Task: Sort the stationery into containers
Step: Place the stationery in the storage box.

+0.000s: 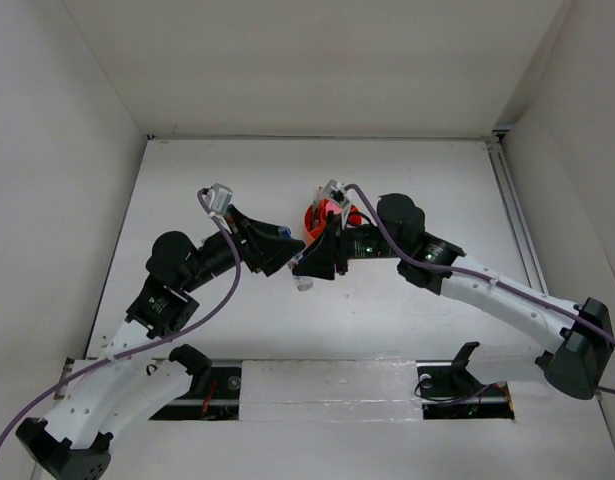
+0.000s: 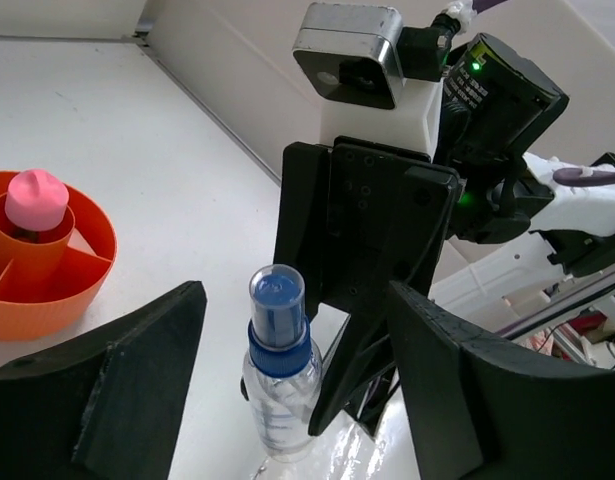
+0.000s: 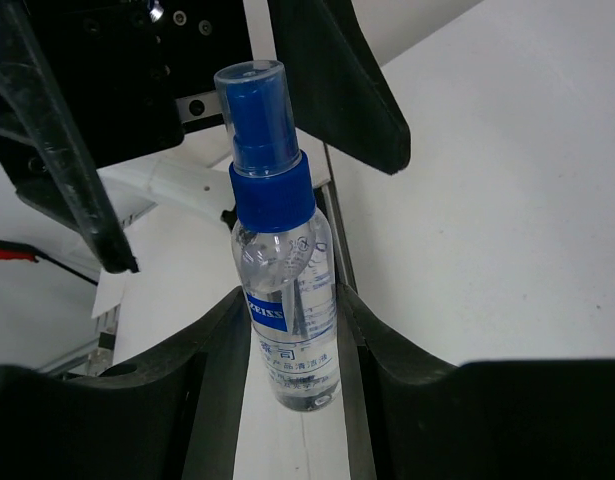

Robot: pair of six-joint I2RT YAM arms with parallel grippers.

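White tabletop (image 1: pixel 387 170) is spreading under both arms. At frame centre the right gripper (image 3: pixel 292 320) is clamping a clear plastic spray bottle with a blue cap (image 3: pixel 285 290) (its ZEISS label is reading only in the right wrist view). The left gripper (image 2: pixel 295 320) is standing open either side of the bottle, not touching it. At the left of the left wrist view, a round orange plastic organizer (image 2: pixel 97 250) is holding a pink rounded tube (image 2: pixel 37 198).

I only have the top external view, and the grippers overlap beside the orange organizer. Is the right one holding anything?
Observer: Yes, the right gripper is clamped on the clear body of a sideways spray bottle with a blue cap.
Operator: And the left?
Observer: The left gripper is open, one finger either side of the bottle's cap, gaps showing.
Operator: Anything in the organizer?
Observer: A pink tube stands in the central well of the orange organizer.
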